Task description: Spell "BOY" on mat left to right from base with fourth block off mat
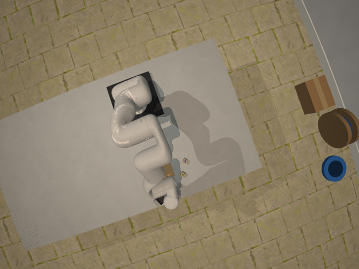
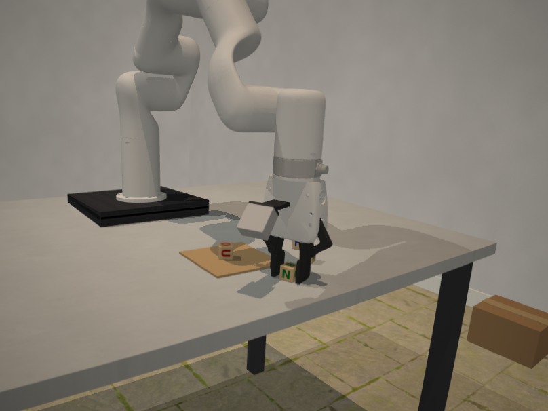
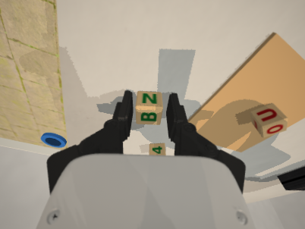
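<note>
We have the pincer (image 2: 288, 277) (image 3: 150, 101) lowered around the B block (image 2: 287, 272) (image 3: 149, 108), half narrowed, with slim gaps at both sides; it is not holding anything. The block sits on the counter (image 1: 54, 166) (image 2: 110, 283) (image 3: 114, 23), near and right of the mat (image 1: 168, 170) (image 2: 203, 260) (image 3: 281, 68), its B apparently uppermost and an N on its near side. We judge that the fingers straddle it so they can press opposite sides and lift it without tipping the B away. The O block (image 2: 225, 251) (image 3: 269, 120) is already on the mat, probably to serve as our middle letter. Farther back, off the mat, lie the block showing a green 4 (image 1: 183, 174) (image 3: 157, 149), perhaps our Y, and a blue-lettered block (image 1: 185, 161) (image 2: 295, 244), likely the spare
</note>
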Action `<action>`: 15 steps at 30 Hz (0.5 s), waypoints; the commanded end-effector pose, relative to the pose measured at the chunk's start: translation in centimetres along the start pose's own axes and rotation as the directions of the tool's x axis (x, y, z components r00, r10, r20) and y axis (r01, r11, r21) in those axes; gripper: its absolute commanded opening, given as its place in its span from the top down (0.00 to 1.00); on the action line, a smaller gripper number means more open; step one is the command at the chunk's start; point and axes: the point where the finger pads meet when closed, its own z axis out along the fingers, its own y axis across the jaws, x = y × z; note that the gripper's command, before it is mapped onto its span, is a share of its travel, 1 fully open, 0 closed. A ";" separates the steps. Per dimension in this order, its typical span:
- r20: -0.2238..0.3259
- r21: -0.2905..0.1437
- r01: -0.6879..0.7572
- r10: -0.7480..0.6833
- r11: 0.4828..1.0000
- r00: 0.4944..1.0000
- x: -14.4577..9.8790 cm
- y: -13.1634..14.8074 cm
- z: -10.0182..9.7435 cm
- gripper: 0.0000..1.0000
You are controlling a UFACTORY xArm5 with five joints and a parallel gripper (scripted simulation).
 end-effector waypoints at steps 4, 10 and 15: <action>-0.001 0.004 0.000 0.000 1.000 1.000 0.0 -0.2 -0.2 0.58; -0.001 0.004 0.000 0.000 1.000 1.000 0.0 -0.2 -0.2 0.58; -0.001 0.004 0.000 0.000 1.000 1.000 0.0 -0.2 -0.2 0.79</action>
